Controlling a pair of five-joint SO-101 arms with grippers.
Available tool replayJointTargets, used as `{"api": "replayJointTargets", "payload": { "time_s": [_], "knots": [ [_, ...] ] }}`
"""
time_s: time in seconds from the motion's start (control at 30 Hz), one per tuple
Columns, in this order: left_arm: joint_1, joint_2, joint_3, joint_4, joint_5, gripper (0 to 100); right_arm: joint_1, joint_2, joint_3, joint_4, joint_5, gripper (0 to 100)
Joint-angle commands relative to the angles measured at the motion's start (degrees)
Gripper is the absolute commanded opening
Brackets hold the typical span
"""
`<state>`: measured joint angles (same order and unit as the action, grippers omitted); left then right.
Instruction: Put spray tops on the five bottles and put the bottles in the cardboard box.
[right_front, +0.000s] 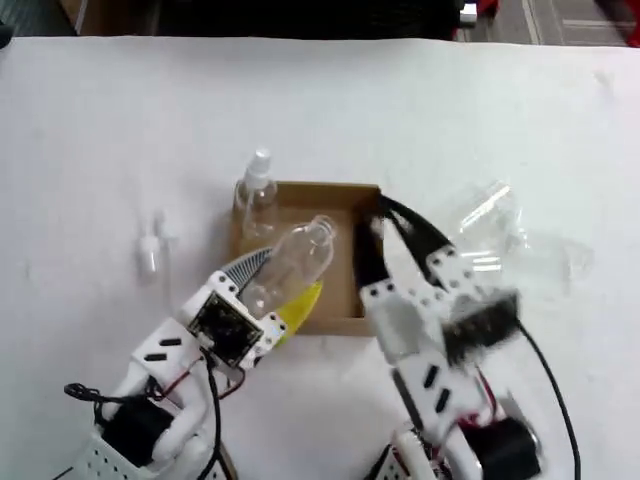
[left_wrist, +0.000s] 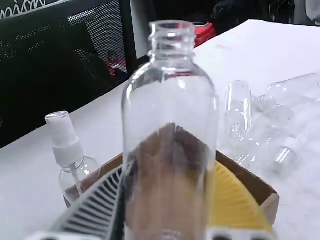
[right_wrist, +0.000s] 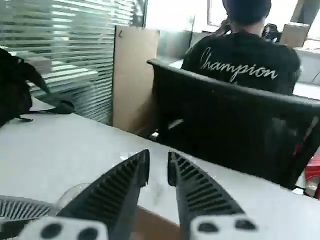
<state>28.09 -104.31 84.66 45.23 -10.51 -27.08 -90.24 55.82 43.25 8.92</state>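
Far left on the white table (right_front: 90, 120), two loose spray tops lie side by side, well apart from everything else. Next along, a capped bottle (right_front: 257, 192) stands upright with its white sprayer on, inside the cardboard box (right_front: 335, 190) at its far left corner. Over the box's left half, the left gripper (right_front: 290, 272) is clamped on an uncapped clear bottle (right_front: 300, 255), with the ribbed grey finger on one side and the yellow finger on the other. The bottle's bare threaded neck points away from the arm. The left wrist view shows it square on, its mouth open at the top. Across to the right gripper (right_front: 380, 212): its black fingers hang over the box's right wall with only a narrow slit between the tips and nothing in them. Far right, a heap of clear bottles (right_front: 500, 235) lies tumbled on the table, just beyond that arm.
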Motion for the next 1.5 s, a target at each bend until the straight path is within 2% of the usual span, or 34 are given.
{"api": "replayJointTargets", "payload": {
  "time_s": [0.0, 0.07, 0.13, 0.37, 0.47, 0.53, 0.7, 0.87, 1.0, 1.17, 1.47],
  "knots": [
    [0.7, -0.5, -0.6, -1.8, 1.0, 4, -3.8, 8.5, -2.6, -2.5, -13.0, 15.2],
    [0.7, -0.5, -0.4, -1.8, 1.0, 4, -4.4, 10.4, -4.2, -2.2, -18.0, 21.7],
    [0.7, -0.5, -0.4, -1.8, 1.0, 4, -4.7, 10.9, -6.1, -1.3, -18.5, 24.7],
    [0.4, -0.5, 2.0, -5.2, 0.9, 4, -10.2, 11.5, -8.9, 4.4, -18.9, 24.7],
    [0.7, -0.5, 3.4, -6.7, -2.4, 4, -13.3, 11.4, -8.3, 5.6, -18.9, 24.7],
    [0.7, -0.5, 3.6, -6.8, -4.3, 3, -13.2, 11.6, -8.1, 6.6, -18.8, 24.7],
    [0.7, -0.5, 3.7, -6.8, -4.6, 3, -9.8, 11.6, -8.0, 9.7, -18.8, 24.7],
    [0.2, -0.5, 3.6, -6.8, -5.0, 3, -9.7, 11.6, -8.3, 12.5, -18.3, 24.7],
    [0.6, -0.5, 3.9, -6.8, -5.1, 3, -9.8, 11.6, -8.4, 13.0, -18.1, 20.4],
    [0.6, -0.5, 3.9, -6.8, -5.1, 3, -9.9, 11.6, -8.4, 12.5, -12.1, 12.3],
    [0.7, -0.5, 3.9, -6.8, -5.1, 3, -14.2, 11.6, -8.1, 12.5, -11.8, 12.8]
  ]
}}
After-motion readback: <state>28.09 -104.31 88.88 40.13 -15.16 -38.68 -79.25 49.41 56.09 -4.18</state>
